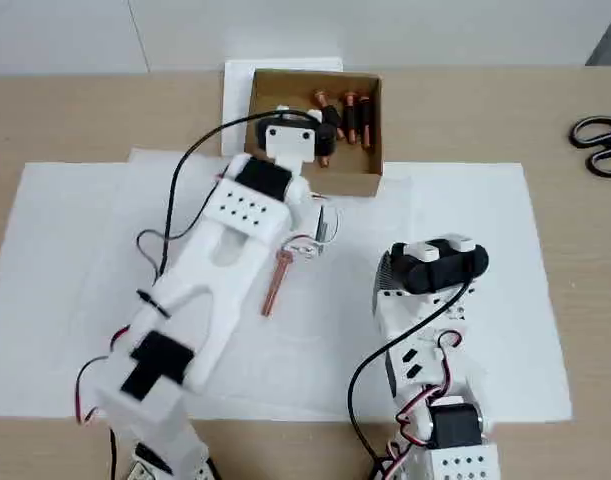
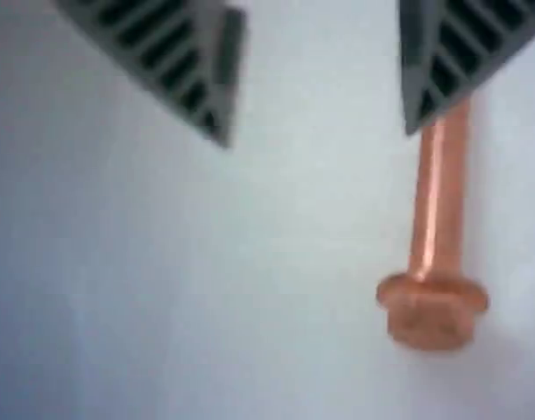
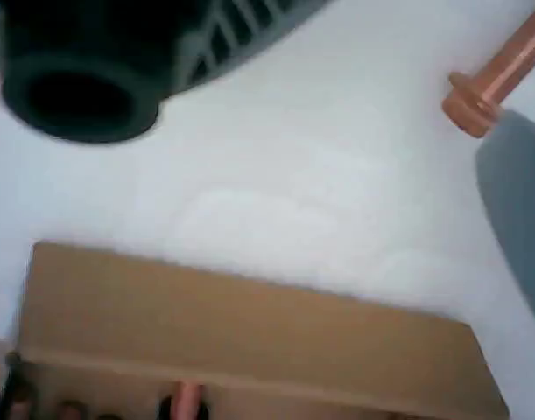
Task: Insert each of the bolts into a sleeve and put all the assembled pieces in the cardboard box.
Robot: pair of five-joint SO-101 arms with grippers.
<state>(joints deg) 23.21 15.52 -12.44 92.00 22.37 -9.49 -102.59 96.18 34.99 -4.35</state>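
A copper bolt lies on the white paper, head toward the table's back. My left gripper hangs open just above its near end. In the left wrist view the bolt has its shaft tip under one finger, and the gripper holds nothing. My right gripper is to the right of the bolt, shut on a black sleeve that lies against its ribbed finger. The cardboard box at the back holds several assembled pieces. The right wrist view shows the box wall and the bolt.
Scissors lie at the table's far right edge. The left arm's body stretches diagonally across the left half of the paper. There is bare paper between the two arms and to the right of the box.
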